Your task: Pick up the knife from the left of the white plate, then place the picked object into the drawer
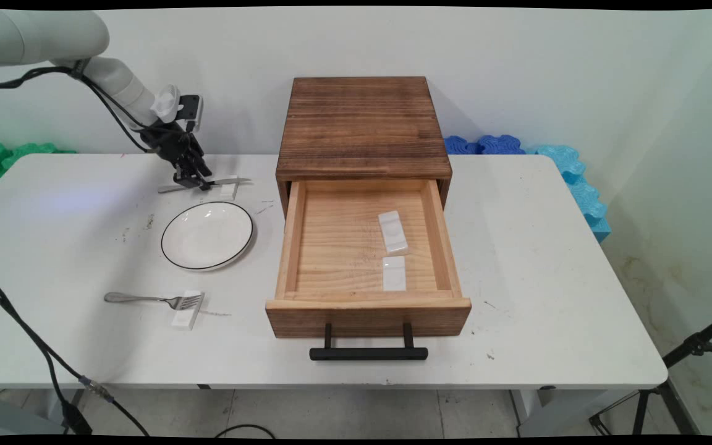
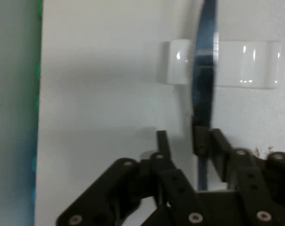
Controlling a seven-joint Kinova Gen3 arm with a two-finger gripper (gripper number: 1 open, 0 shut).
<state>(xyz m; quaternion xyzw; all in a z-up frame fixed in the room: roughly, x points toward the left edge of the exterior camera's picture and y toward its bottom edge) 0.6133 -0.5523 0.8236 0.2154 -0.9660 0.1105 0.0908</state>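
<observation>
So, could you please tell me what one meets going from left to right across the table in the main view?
Fork → claw at the knife → white plate → wooden drawer box, its open drawer holding two white rests.

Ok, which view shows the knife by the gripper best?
The hand view: the knife is seen close up, its blade lying across the white rest, between the gripper fingers. The main view shows the whole knife small, behind the plate, partly hidden by the gripper.
</observation>
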